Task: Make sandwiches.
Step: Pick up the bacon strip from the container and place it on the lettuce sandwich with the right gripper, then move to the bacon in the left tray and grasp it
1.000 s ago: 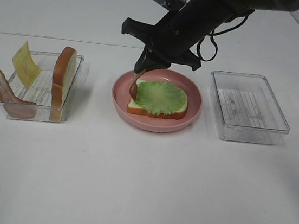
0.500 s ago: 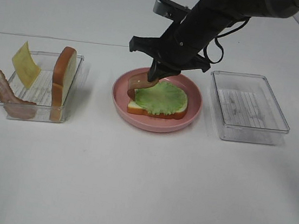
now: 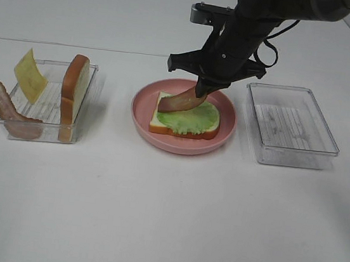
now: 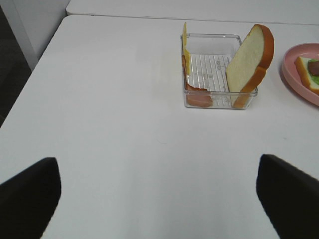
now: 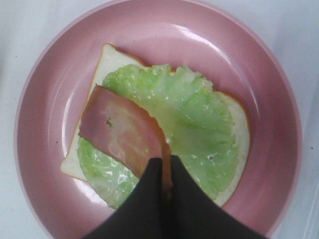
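Observation:
On the pink plate (image 3: 226,129) lies a white bread slice (image 3: 158,124) covered by a green lettuce leaf (image 3: 196,118). My right gripper (image 3: 200,91) is shut on a reddish-brown bacon strip (image 3: 177,101), whose free end rests on the lettuce; the right wrist view shows the gripper (image 5: 163,174) pinching the bacon (image 5: 119,132) over the lettuce (image 5: 199,129). In the left tray (image 3: 46,99) stand a second bread slice (image 3: 74,90), a yellow cheese square (image 3: 30,75) and another bacon strip (image 3: 5,109). My left gripper (image 4: 159,199) is open and empty, away from the tray (image 4: 212,72).
A clear empty tray (image 3: 290,126) stands right of the plate. The white table (image 3: 164,219) stretches toward the front. The table's left edge (image 4: 30,84) shows in the left wrist view.
My right gripper moved right over the plate, dragging the hanging bacon strip from the bread's left edge onto the lettuce. The left side is unchanged.

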`<action>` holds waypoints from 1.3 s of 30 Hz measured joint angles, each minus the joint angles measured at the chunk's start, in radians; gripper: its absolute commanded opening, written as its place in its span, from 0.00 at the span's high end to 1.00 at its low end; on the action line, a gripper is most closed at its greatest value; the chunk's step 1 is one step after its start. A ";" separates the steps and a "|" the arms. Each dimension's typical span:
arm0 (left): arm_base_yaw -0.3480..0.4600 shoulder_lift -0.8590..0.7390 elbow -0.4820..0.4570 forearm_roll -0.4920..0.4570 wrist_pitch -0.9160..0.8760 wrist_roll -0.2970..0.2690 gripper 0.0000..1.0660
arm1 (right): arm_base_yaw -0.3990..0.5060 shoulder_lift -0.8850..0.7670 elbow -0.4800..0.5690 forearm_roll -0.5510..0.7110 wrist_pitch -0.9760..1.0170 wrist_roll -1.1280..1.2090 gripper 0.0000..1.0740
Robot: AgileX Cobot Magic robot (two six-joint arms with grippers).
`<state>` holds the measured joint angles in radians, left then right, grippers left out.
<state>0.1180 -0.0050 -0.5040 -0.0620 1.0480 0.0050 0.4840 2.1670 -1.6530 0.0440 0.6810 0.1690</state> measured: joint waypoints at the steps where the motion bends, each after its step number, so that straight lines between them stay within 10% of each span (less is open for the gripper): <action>1: 0.000 0.000 0.000 0.000 0.000 0.000 0.04 | 0.000 0.000 0.000 -0.002 0.000 0.000 1.00; 13: 0.000 0.000 0.000 0.000 0.000 0.002 0.04 | 0.000 0.000 0.000 -0.002 0.000 0.001 0.99; 18: 0.000 0.000 0.000 0.000 0.000 0.002 0.04 | 0.000 0.000 0.000 -0.002 0.000 0.001 0.86; 20: 0.000 0.000 0.000 0.000 0.000 0.002 0.04 | 0.000 0.000 0.000 -0.002 0.000 0.003 0.61; 23: 0.000 0.000 0.000 0.000 0.000 0.002 0.04 | 0.000 0.000 0.000 -0.002 0.000 0.003 0.54; 25: 0.000 0.000 0.000 0.000 0.000 0.002 0.04 | 0.000 0.000 0.000 -0.007 0.000 0.003 0.19; 28: 0.000 0.000 0.000 0.000 0.000 0.002 0.04 | 0.000 -0.011 0.000 -0.014 0.001 0.003 0.08; 39: 0.000 0.000 0.000 0.000 0.000 0.002 0.04 | -0.006 -0.084 0.000 -0.079 0.110 0.003 0.08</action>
<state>0.1180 -0.0050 -0.5040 -0.0620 1.0480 0.0070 0.4780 2.0830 -1.6530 -0.0350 0.7910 0.1720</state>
